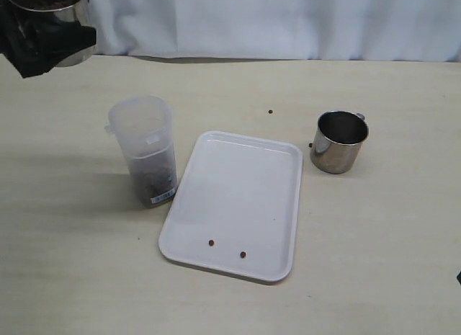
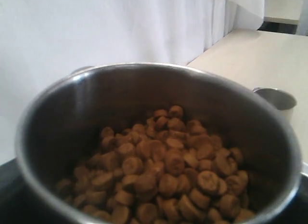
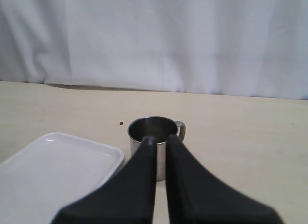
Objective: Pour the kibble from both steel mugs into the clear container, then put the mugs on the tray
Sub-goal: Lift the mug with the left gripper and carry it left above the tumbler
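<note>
kibble (image 2: 163, 171) fills one steel mug (image 1: 54, 11). the left fingers (image 1: 43, 47) grip it up high over the far left corner of the counter (image 1: 374, 263), level, i think so nothing spills before the clear container (image 1: 144, 158) beside the tray (image 1: 238, 198). the right fingers (image 3: 144, 185) are pressed together on nothing. two mugs: the other mug (image 1: 338, 142) sits empty near the right edge. one tray, two stray pellets (image 1: 211, 243) on it.

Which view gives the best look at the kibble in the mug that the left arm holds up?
The left wrist view: it looks straight into the lifted mug, with its kibble piled inside. The exterior view cuts that mug off at its corner, showing only a dark sliver of contents. The right wrist view shows none of it.
</note>
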Robot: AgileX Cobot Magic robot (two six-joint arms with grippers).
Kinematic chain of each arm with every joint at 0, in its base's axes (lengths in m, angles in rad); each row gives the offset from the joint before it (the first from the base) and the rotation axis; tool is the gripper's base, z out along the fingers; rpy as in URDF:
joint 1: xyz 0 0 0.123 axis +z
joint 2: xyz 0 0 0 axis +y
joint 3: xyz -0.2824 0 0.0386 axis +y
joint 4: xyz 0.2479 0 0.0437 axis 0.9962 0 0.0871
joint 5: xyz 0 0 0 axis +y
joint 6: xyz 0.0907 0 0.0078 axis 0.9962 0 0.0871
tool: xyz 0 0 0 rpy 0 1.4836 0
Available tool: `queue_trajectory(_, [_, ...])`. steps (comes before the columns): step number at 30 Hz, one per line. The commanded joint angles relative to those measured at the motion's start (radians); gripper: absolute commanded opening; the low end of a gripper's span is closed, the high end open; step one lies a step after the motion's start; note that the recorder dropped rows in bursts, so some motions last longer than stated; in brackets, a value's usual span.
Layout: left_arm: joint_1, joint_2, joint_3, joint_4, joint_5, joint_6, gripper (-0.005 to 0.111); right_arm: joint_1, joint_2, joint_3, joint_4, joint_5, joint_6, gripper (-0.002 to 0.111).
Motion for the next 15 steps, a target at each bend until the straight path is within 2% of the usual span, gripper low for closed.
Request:
queue_trajectory(1, [0.001, -0.125, 0.158, -0.11, 0.074, 0.177, 0.0, -0.005, -0.003, 0.004, -0.007, 0.002, 0.014, 0.005])
queue_trajectory(6, [-0.026, -0.158, 0.243, -0.112, 0.155, 0.309, 0.0, -0.005, -0.003, 0.004, -0.007, 0.002, 0.014, 0.005])
queue_trajectory(9, [-0.078, -0.158, 0.243, -0.113, 0.241, 0.322, 0.0, -0.005, -0.003, 0.004, -0.007, 0.002, 0.014, 0.005])
queue_trajectory(15, [-0.163, -0.158, 0.243, -0.176, 0.372, 0.501, 0.0, -0.005, -0.003, 0.004, -0.007, 0.002, 0.014, 0.005])
